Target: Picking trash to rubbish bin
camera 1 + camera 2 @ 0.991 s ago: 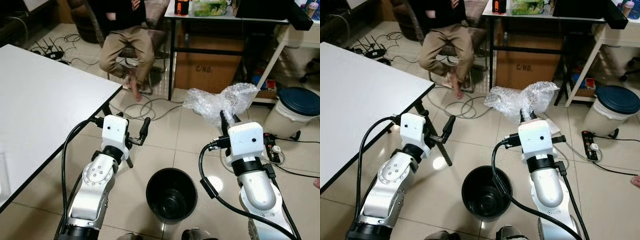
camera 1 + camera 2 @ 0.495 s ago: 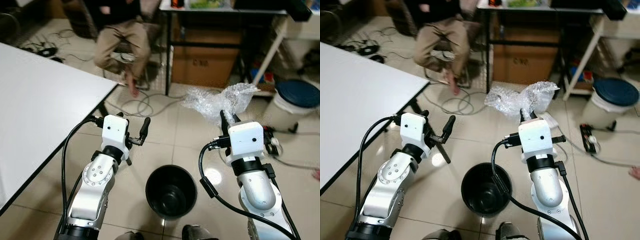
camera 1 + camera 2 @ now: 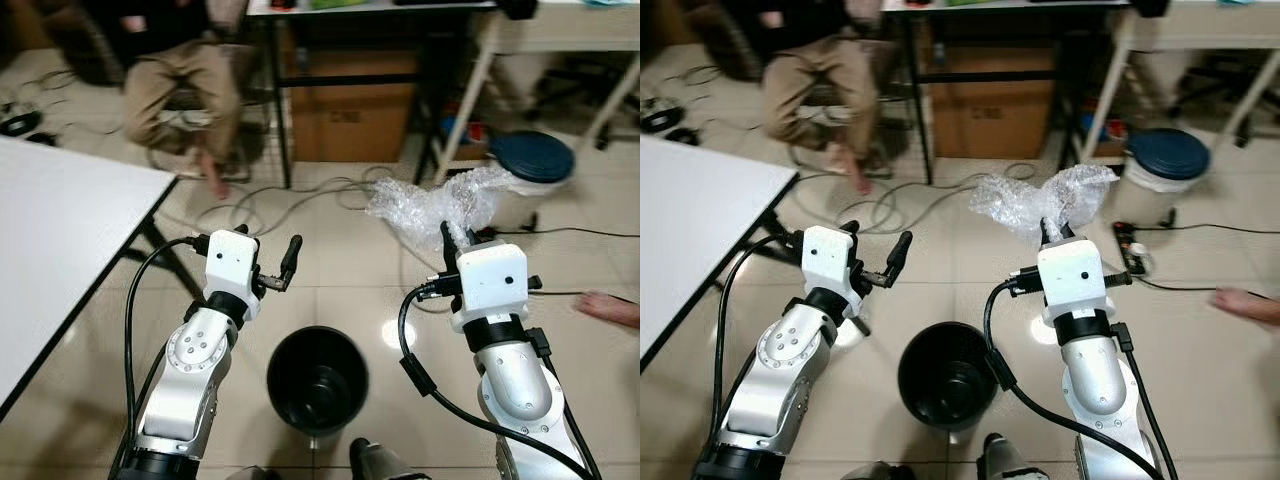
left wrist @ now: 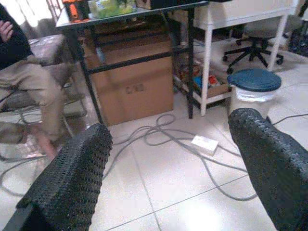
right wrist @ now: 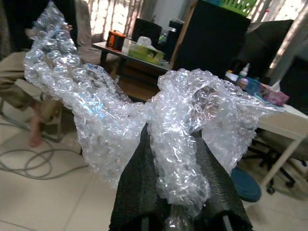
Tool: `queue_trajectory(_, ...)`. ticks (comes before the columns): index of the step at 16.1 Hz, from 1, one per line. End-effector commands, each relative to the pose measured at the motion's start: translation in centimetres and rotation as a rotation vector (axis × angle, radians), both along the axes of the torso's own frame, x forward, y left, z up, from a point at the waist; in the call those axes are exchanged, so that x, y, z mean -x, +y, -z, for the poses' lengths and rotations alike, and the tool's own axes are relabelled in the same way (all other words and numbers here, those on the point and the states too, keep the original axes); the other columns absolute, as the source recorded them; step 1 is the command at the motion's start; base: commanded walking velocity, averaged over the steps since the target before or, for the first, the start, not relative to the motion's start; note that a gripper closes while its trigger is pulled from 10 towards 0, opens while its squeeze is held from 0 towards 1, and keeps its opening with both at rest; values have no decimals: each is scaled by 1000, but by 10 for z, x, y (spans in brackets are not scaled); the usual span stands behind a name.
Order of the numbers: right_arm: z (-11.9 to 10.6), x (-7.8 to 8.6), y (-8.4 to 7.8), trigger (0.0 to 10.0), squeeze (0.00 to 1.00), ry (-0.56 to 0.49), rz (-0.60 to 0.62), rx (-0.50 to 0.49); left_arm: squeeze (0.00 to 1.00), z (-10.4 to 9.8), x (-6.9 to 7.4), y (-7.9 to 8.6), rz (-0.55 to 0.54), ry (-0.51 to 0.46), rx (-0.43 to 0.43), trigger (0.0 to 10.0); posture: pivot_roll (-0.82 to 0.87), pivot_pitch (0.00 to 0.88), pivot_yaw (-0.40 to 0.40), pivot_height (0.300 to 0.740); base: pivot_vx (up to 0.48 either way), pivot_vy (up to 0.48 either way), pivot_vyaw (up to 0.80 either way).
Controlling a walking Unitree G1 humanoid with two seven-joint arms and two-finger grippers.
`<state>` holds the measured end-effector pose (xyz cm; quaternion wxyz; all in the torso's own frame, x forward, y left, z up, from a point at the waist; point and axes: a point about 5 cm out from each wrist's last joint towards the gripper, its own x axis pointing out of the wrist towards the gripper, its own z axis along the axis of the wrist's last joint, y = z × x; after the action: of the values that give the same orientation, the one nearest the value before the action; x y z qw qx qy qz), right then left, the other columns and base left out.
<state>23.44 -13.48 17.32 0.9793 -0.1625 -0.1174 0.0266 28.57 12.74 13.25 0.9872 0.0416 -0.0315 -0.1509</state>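
One sheet of bubble wrap (image 3: 440,203) is clamped between the fingers of the right gripper (image 3: 452,234), held above the floor. The left gripper (image 4: 168,159) is spread apart, empty. One black bin (image 3: 316,380) is seen below, between two arms.

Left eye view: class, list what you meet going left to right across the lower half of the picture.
White table → left gripper, open and empty → round black rubbish bin → right gripper, shut on crumpled clear bubble wrap.
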Motion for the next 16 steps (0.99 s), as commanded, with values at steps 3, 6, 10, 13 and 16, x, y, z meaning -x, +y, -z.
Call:
queue_trajectory(3,1,0,0,10000,0,8,1,-3,0,2,0,2,-3,-2,-19,10000,-113,141,51,740,0,0,0)
queue_trajectory(6,4,-2,0,10000,0,17,5,-9,0,6,-1,3,-6,8,-28,10000,-112,139,51,740,0,0,0)
queue_trajectory(10,7,-14,-3,10000,0,36,19,-28,0,13,-2,5,-11,29,-39,10000,-109,150,54,740,0,0,0)
queue_trajectory(13,8,-23,-6,10000,0,48,22,-45,0,14,-5,5,-14,31,-46,10000,-99,161,55,740,0,0,0)
queue_trajectory(16,14,-28,-11,10000,0,77,58,-106,0,13,-8,8,-31,28,-45,10000,-89,169,57,740,0,0,0)
